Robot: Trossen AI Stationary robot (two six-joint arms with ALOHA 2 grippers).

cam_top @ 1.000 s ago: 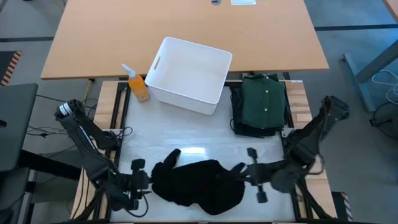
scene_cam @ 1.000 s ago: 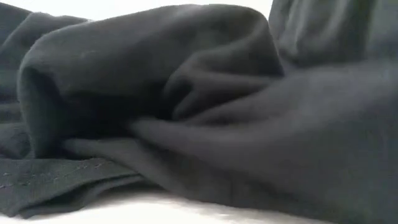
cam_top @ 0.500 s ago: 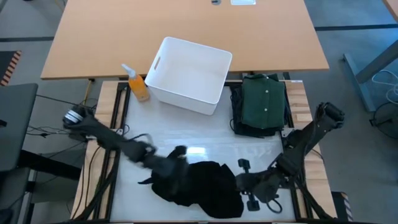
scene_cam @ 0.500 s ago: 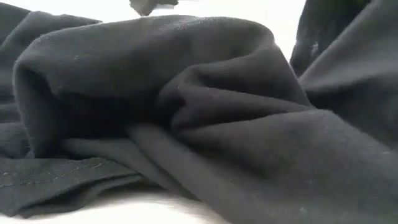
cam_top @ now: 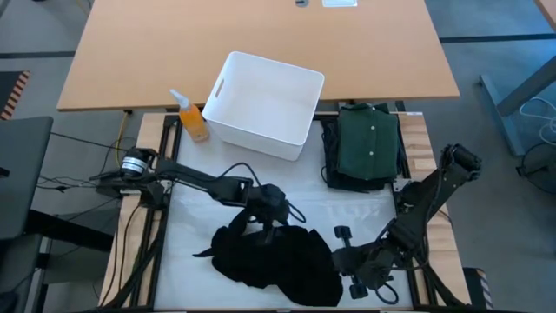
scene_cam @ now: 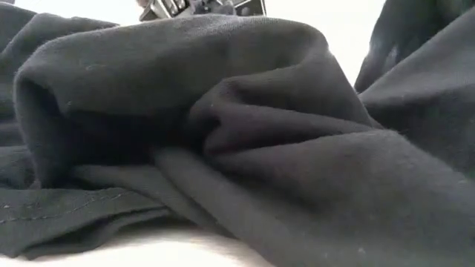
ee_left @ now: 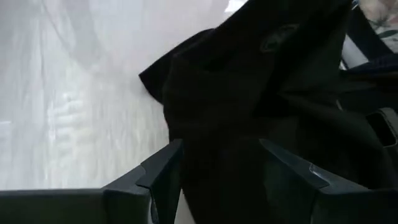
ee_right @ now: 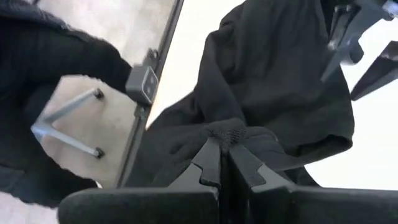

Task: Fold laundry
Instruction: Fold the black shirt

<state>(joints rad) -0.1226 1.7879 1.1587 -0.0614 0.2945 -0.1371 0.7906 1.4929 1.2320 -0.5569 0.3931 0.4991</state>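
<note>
surface: white mat [cam_top: 287, 204], wood desk [cam_top: 261, 35] behind | left gripper [cam_top: 268, 211] spread over black garment [cam_top: 278, 261] | right gripper [cam_top: 340, 259] pinching it

I see two dark, slender arms built of jointed segments. The left arm [cam_top: 187, 180] carries a silver-grey ring at its shoulder joint and a thin black cable looping near the wrist. The right arm [cam_top: 426, 200] is matte black throughout. My left gripper [ee_left: 224, 165] has angular dark-grey fingers [ee_left: 163, 169] with bevelled tips.
</note>
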